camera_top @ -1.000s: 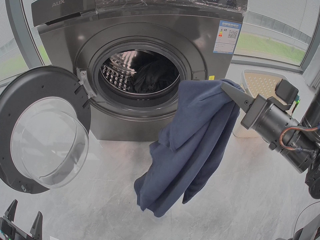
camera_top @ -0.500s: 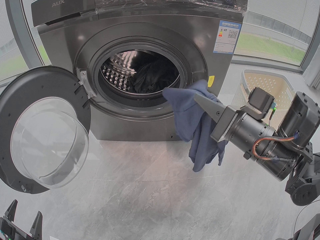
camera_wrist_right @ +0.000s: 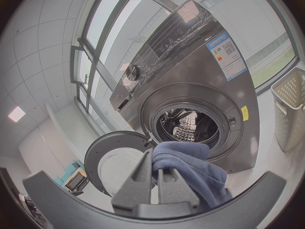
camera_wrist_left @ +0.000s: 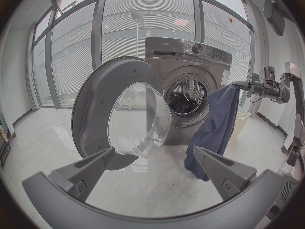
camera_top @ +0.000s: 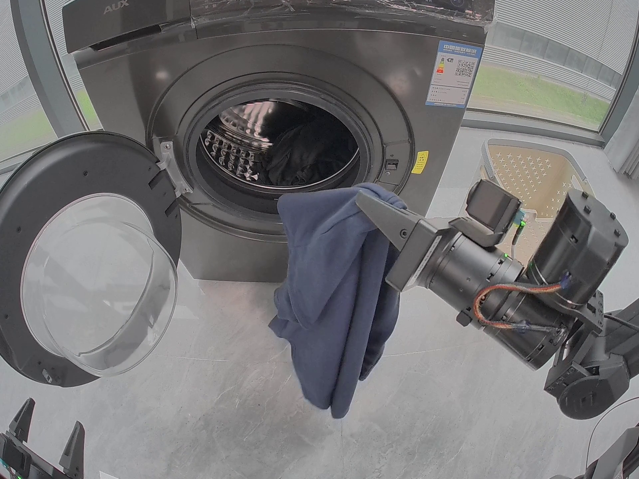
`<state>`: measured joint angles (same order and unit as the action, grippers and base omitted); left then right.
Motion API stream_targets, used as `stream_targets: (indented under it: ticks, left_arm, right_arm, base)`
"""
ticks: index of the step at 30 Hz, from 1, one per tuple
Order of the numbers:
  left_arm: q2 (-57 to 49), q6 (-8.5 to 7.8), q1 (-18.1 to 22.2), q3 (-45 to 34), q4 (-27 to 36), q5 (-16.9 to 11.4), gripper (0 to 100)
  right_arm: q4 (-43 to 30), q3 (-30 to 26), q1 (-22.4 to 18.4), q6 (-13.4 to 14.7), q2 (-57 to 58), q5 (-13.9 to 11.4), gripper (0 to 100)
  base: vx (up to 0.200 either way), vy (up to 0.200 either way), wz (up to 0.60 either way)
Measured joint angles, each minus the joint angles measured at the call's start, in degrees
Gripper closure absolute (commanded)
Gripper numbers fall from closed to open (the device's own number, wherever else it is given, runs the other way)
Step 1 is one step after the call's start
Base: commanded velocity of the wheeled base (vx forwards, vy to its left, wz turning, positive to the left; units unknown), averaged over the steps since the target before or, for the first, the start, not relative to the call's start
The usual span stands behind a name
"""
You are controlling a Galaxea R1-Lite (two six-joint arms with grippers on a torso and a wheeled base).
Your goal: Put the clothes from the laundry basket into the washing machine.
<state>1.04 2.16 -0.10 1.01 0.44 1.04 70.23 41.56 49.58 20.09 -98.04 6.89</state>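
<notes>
The right hand (camera_top: 366, 201) is clamped on the top fold of a blue garment (camera_top: 333, 287), its fingers (camera_wrist_right: 146, 172) pressed together with the cloth bunched between them. The pinched fold sits in front of the washing machine (camera_top: 266, 54), about level with the lower lip of the drum opening (camera_top: 279, 144) and towards the robot's right of its centre.

From that one grip point the garment hangs straight down, so its long axis is vertical and nearly all of the cloth lies below the lip. The hem is close to the floor (camera_top: 200, 394); I cannot tell whether it brushes it, nor whether the cloth touches the machine's front panel.

So the opening lies forward of the hand, a little up and to the robot's left. In my judgement the hand must rise as well as push forward, otherwise the hanging length will drag against the lip and stay draped outside the drum. A dark piece of clothing (camera_top: 309, 151) already lies inside the drum.

The door (camera_top: 60, 174) stands swung wide to the robot's left, clear of that path. The laundry basket (camera_top: 532, 161) stands to the right of the machine, behind the right arm. The left hand (camera_wrist_left: 153, 149) is low and well back, fingers spread apart and holding nothing; the right arm is much the nearer.
</notes>
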Motion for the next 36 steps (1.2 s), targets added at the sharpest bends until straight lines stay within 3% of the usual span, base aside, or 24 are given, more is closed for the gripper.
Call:
stream_targets:
  ticks: [5,10,14,24,27,31,36]
  left_arm:
    - [0.0,-0.49,0.0,0.0,-0.09,0.02,0]
    - [0.0,-2.6,0.1,0.0,-0.17,0.05,0]
    - [0.0,-2.95,0.15,0.0,-0.17,-0.11,0]
    - [0.0,-1.8,0.28,0.26,-2.57,-0.5,0]
    - [0.44,-1.23,0.37,3.28,-4.46,-4.12,0]
    - [3.97,-0.71,0.3,7.63,-4.97,-12.89,0]
    - [13.09,-0.61,0.12,9.75,-5.88,-20.6,0]
  right_arm:
    - [-0.2,0.96,0.63,-0.24,-0.61,-0.02,100]
    - [0.09,1.99,1.83,-0.26,-1.44,-0.05,100]
    - [0.06,2.49,2.23,-0.33,-1.83,-0.11,100]
    - [0.16,2.67,2.73,-0.35,-2.01,-0.09,100]
    - [0.16,2.99,2.65,-0.37,-2.01,-0.07,100]
    - [0.16,3.67,2.32,-0.37,-2.01,-0.07,100]
    - [0.05,4.52,1.99,-0.39,-1.99,-0.07,100]
  base:
    - [0.0,0.0,0.0]
    - [0.0,0.0,0.0]
    - [0.0,0.0,0.0]
    - [0.0,0.0,0.0]
    - [0.0,0.0,0.0]
    - [0.0,0.0,0.0]
    - [0.0,0.0,0.0]
